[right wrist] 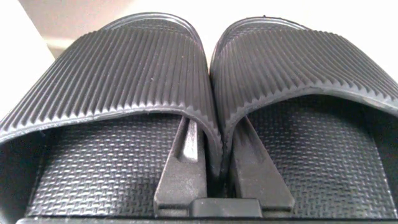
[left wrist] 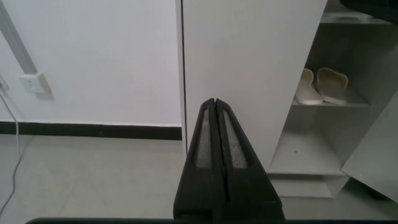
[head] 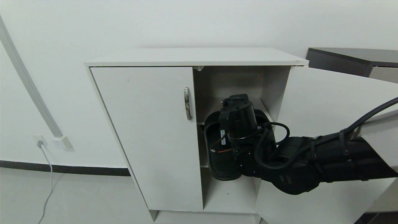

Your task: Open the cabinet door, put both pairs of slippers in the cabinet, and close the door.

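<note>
Right gripper (right wrist: 217, 158) narrow, pinching the touching inner walls of the black slippers (head: 219, 149). In the head view the pair sits at frame centre, at the cabinet (head: 192, 57) opening, long axis near vertical, crossing a shelf edge (head: 200, 123). Judged: must tip flat to go in. Just left: shut door (head: 149, 137) and handle (head: 187, 107); open door (head: 323, 102) right. White slippers (left wrist: 323, 86) lie on a shelf (left wrist: 357, 104) inside. Left gripper (left wrist: 214, 109) pressed closed, empty, facing the shut door.

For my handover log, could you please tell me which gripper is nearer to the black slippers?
Right. The right gripper grips the black slippers at the cabinet opening; the left gripper is apart, facing the closed door.
</note>
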### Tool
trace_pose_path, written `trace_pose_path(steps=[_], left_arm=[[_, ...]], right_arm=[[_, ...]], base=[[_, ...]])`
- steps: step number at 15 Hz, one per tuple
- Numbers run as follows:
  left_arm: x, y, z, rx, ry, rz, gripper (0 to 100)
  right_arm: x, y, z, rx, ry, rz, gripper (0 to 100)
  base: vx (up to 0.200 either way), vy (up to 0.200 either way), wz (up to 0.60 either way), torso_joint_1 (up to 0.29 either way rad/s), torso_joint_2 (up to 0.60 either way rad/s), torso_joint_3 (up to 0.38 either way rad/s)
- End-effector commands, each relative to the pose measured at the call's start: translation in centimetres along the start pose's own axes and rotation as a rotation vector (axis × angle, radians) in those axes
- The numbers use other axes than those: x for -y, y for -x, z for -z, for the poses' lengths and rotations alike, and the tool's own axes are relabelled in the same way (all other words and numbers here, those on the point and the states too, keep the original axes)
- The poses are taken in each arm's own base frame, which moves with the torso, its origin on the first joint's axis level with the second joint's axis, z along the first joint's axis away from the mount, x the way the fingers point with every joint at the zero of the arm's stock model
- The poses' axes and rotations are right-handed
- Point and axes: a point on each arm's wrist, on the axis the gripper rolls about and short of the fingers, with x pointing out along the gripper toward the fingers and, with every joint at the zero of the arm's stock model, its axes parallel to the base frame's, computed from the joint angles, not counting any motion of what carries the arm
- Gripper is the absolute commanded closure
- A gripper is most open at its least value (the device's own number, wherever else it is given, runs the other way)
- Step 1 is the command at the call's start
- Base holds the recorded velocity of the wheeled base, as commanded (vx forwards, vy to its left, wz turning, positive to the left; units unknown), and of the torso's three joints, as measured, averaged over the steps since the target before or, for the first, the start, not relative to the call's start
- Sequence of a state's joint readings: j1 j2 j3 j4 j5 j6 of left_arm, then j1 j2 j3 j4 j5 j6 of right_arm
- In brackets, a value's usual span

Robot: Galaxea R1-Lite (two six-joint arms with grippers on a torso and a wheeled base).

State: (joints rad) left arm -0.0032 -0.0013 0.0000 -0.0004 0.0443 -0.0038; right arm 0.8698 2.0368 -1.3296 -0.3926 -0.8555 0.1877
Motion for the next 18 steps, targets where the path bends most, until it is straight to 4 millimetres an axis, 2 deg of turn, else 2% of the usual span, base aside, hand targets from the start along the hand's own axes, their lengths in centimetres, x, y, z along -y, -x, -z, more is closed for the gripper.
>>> trace_pose_path(steps=[1,8,13,18], left_arm=[[0.0,0.0,0.0,0.000,0.001,0.000,100],[0.0,0.0,0.0,0.000,0.002,-0.002,100],[0.0,0.0,0.0,0.000,0.004,-0.002,100],[0.0,0.0,0.0,0.000,0.004,-0.003,100]], right_arm=[[0.0,0.1,-0.1,0.001,-0.001,-0.001,100],[0.0,0.1,0.1,-0.001,-0.003,-0.001,100],[0.0,-0.1,0.2,-0.002,-0.002,-0.001,100],[0.4,-2.5,-0.4,-0.002,-0.029,-0.019,100]], base=[[0.200,0.000,0.00,0.012,0.01,-0.007],[0.200,0.000,0.00,0.002,0.00,0.004],[0.000,0.000,0.00,0.000,0.00,0.000],[0.000,0.000,0.00,0.000,0.00,0.000]])
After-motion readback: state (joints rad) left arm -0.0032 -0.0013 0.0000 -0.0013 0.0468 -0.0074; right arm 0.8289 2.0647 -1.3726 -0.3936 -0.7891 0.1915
